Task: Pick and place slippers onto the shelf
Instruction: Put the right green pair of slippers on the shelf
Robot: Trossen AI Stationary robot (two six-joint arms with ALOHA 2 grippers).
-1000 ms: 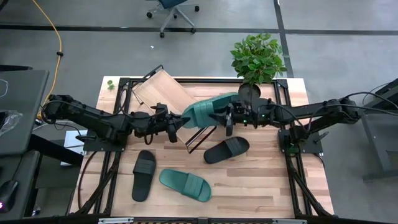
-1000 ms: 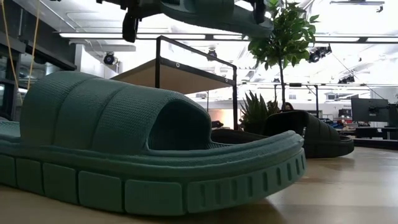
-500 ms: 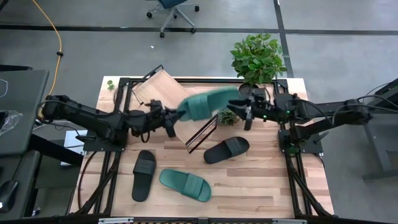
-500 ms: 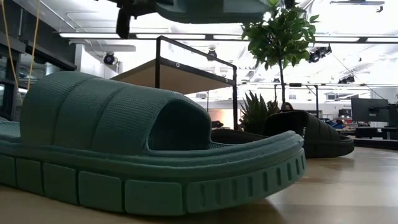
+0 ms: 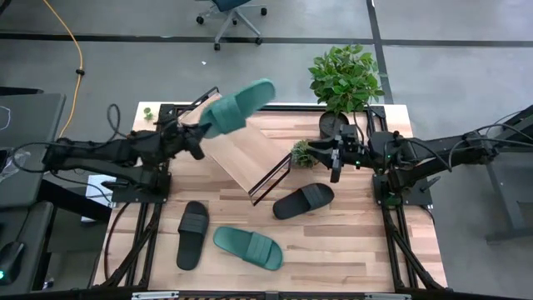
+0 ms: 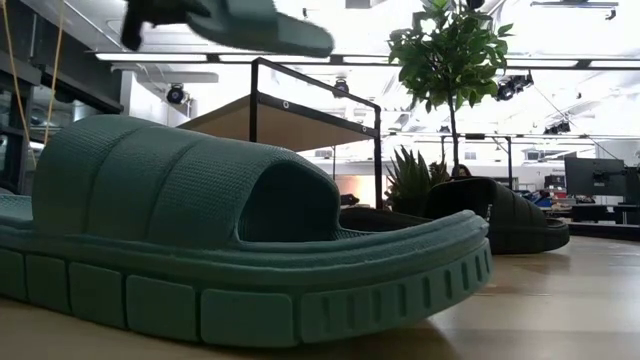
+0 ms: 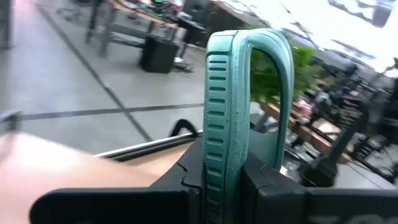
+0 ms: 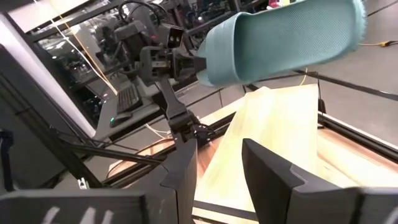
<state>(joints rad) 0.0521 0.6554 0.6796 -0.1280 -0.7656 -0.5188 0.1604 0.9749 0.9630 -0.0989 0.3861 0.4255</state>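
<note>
The left end effector (image 5: 193, 140), clamped on a teal slipper (image 5: 236, 107), had swung it up over the shelf (image 5: 246, 150) after the right end effector (image 5: 334, 158) let go and stood empty, leaving only placement.

Two slender matte-black robot arms built of jointed tubular segments, black cables looped along them; the left gripper (image 5: 193, 142) and right gripper (image 5: 336, 158) end in flat, dark, blunt-tipped fingers
</note>
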